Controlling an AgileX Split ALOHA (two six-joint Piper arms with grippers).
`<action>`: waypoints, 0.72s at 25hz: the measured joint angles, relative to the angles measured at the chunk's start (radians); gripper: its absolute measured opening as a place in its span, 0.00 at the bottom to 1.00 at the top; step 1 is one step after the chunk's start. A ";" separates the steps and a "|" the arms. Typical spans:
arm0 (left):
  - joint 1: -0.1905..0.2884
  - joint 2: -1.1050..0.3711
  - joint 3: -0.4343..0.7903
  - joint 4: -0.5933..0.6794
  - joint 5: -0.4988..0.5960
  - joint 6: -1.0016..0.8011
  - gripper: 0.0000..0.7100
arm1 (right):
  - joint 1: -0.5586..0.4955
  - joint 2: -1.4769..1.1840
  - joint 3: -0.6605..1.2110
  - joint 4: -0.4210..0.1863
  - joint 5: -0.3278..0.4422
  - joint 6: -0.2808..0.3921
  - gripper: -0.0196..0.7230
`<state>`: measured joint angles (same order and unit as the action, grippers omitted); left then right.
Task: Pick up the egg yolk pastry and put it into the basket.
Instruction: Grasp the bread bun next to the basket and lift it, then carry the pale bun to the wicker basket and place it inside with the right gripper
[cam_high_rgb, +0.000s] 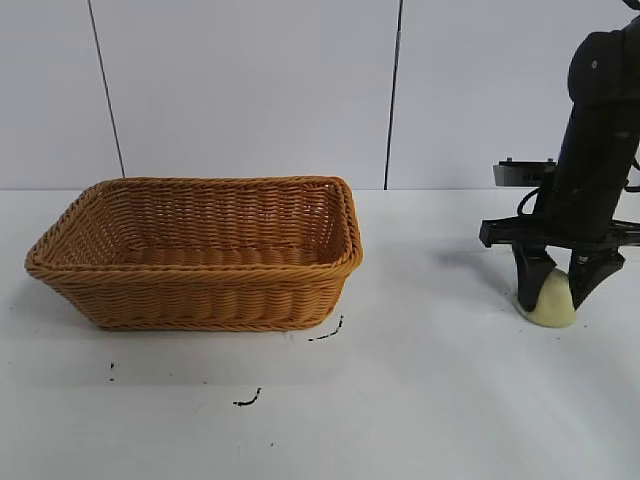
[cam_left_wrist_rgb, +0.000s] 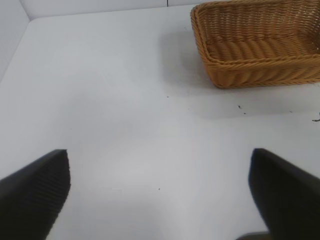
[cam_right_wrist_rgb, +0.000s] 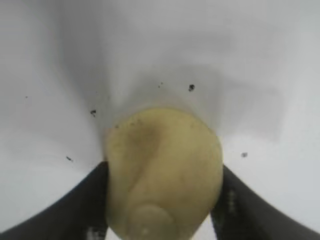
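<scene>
The egg yolk pastry (cam_high_rgb: 552, 301), a small pale cream dome, rests on the white table at the right. My right gripper (cam_high_rgb: 555, 292) stands straight down over it, its two black fingers pressed against the pastry's two sides. In the right wrist view the pastry (cam_right_wrist_rgb: 164, 170) fills the space between the fingers (cam_right_wrist_rgb: 80, 205). The wicker basket (cam_high_rgb: 200, 252), golden brown and empty, stands at the left of the table, well apart from the pastry. It also shows in the left wrist view (cam_left_wrist_rgb: 257, 45). My left gripper (cam_left_wrist_rgb: 160, 192) is open and empty above bare table, out of the exterior view.
Small black marks (cam_high_rgb: 248, 400) lie on the table (cam_high_rgb: 420, 400) in front of the basket. A white panelled wall stands behind the table.
</scene>
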<state>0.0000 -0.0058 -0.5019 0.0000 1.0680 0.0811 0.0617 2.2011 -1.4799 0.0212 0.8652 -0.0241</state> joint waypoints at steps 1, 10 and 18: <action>0.000 0.000 0.000 0.000 0.000 0.000 0.98 | 0.000 0.000 0.000 -0.005 0.000 0.000 0.32; 0.000 0.000 0.000 0.000 0.000 0.000 0.98 | 0.000 -0.099 0.000 -0.035 0.015 -0.001 0.26; 0.000 0.000 0.000 0.000 0.000 0.000 0.98 | 0.000 -0.287 -0.026 -0.036 0.066 -0.003 0.26</action>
<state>0.0000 -0.0058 -0.5019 0.0000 1.0680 0.0811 0.0617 1.9141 -1.5057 -0.0152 0.9317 -0.0271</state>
